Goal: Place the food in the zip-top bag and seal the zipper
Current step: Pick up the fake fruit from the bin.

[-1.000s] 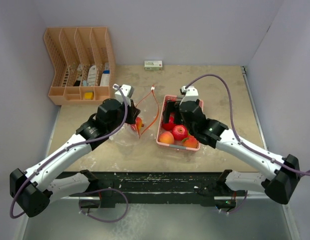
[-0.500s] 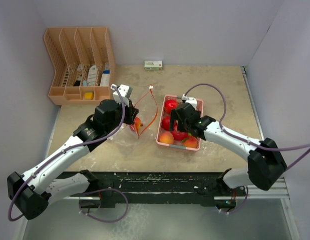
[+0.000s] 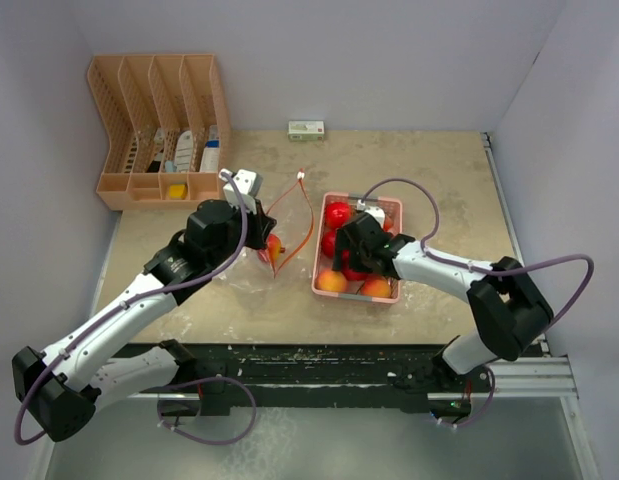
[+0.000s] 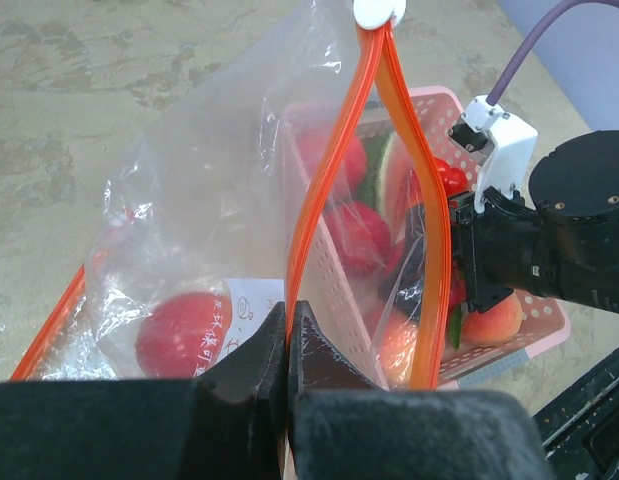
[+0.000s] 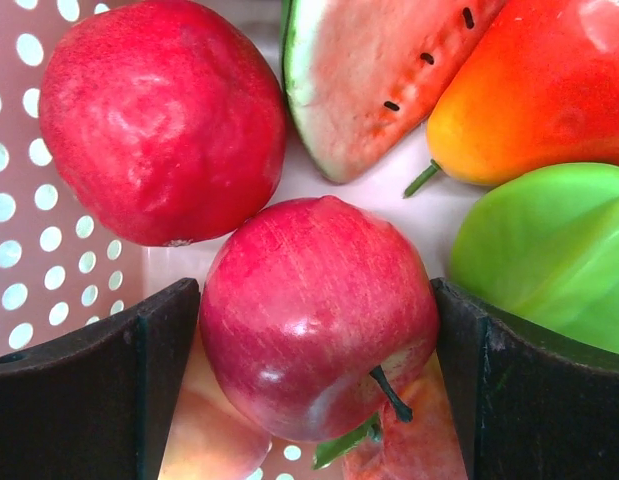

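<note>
My left gripper (image 3: 265,250) (image 4: 288,335) is shut on the orange zipper edge of the clear zip-top bag (image 3: 289,215) (image 4: 209,190) and holds its mouth open. One red fruit (image 4: 179,335) lies inside the bag. My right gripper (image 3: 351,260) (image 5: 319,380) is down in the pink basket (image 3: 392,210). Its fingers press both sides of a red apple (image 5: 309,340). Around it lie another red apple (image 5: 159,120), a watermelon slice (image 5: 379,80), an orange peach (image 5: 549,90) and a green piece (image 5: 549,250). Two peaches (image 3: 332,282) show at the basket's near end.
An orange desk organizer (image 3: 159,130) stands at the back left. A small white box (image 3: 306,129) lies at the back wall. The basket sits just right of the bag's mouth. Walls close in the left, back and right sides.
My right gripper has moved down and toward the near side inside the basket, onto the red apple. The left gripper and the bag have barely moved.
</note>
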You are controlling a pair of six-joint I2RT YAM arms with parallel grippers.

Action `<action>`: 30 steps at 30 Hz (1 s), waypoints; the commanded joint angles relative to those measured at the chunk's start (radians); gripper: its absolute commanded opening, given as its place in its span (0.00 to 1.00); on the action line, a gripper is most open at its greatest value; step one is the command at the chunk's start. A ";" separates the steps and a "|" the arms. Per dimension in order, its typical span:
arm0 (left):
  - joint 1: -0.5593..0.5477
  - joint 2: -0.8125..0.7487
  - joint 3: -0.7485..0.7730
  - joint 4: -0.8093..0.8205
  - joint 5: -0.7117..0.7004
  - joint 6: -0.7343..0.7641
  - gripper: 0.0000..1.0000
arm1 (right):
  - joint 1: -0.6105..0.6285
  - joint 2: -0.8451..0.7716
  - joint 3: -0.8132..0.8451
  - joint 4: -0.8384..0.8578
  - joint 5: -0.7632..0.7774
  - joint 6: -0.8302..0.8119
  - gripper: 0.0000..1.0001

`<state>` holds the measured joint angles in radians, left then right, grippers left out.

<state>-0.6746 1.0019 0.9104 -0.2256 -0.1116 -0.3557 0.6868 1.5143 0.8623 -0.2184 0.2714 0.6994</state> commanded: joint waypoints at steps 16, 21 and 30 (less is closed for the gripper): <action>-0.002 -0.018 -0.010 0.033 -0.016 0.003 0.00 | 0.004 -0.329 0.094 -0.070 -0.039 -0.116 0.67; 0.000 -0.008 -0.014 0.035 -0.016 0.001 0.00 | 0.004 -0.511 0.074 0.173 -0.323 -0.208 0.65; -0.001 0.003 -0.009 0.040 -0.010 -0.008 0.00 | 0.082 -0.419 0.117 0.505 -0.525 -0.192 0.64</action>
<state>-0.6746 1.0019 0.9012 -0.2260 -0.1131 -0.3565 0.7136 1.0077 0.9276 0.1055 -0.1535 0.5323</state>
